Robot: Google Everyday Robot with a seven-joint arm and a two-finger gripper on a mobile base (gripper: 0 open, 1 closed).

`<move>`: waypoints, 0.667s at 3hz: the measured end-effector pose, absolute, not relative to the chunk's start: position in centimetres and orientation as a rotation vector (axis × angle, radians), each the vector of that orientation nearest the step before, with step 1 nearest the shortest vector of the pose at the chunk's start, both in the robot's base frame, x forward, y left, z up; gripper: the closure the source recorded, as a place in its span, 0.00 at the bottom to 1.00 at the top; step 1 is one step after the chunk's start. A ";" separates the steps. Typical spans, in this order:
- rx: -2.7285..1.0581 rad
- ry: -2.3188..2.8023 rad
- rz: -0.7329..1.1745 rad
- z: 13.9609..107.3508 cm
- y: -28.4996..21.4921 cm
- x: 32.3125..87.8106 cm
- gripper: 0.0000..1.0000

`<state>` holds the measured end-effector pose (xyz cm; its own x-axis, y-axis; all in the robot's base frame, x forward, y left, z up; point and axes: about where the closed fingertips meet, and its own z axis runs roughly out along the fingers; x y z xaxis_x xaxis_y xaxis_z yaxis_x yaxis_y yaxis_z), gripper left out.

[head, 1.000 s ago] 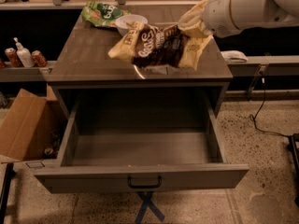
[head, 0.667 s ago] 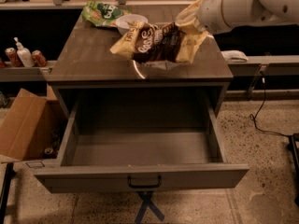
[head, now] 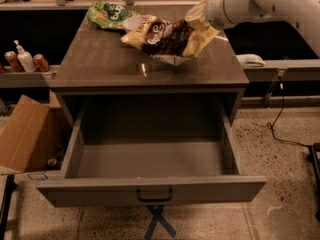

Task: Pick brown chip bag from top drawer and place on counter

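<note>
The brown chip bag point(head: 167, 35) hangs just above the back part of the counter point(head: 100, 64), lying nearly flat with its dark panel up. My gripper point(head: 204, 25) is at the bag's right end, coming in from the upper right on the white arm point(head: 260, 1), and is opening to let go of the bag's edge. The top drawer point(head: 150, 190) is pulled fully open below the counter. Its inside shows nothing in it, and its black handle point(head: 155, 195) faces the camera.
A green chip bag point(head: 106, 15) lies at the counter's back left, with a white object point(head: 133, 22) beside it. Cans point(head: 40, 62) and a bottle point(head: 22, 59) stand on the left ledge. A cardboard box point(head: 25, 134) sits at the left, and a cable point(head: 280, 114) lies on the floor at the right.
The arm and the brown chip bag have shifted toward the back of the counter. The drawer has stayed open and still.
</note>
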<state>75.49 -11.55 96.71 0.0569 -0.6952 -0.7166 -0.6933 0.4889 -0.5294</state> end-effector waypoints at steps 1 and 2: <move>-1.176 1.672 0.004 96.1 -11.8 77.7 0.34; -1.160 1.677 0.009 96.0 -11.9 78.6 0.11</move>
<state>78.62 -11.86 96.02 0.0184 -0.6748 -0.7377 -0.6828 0.5305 -0.5023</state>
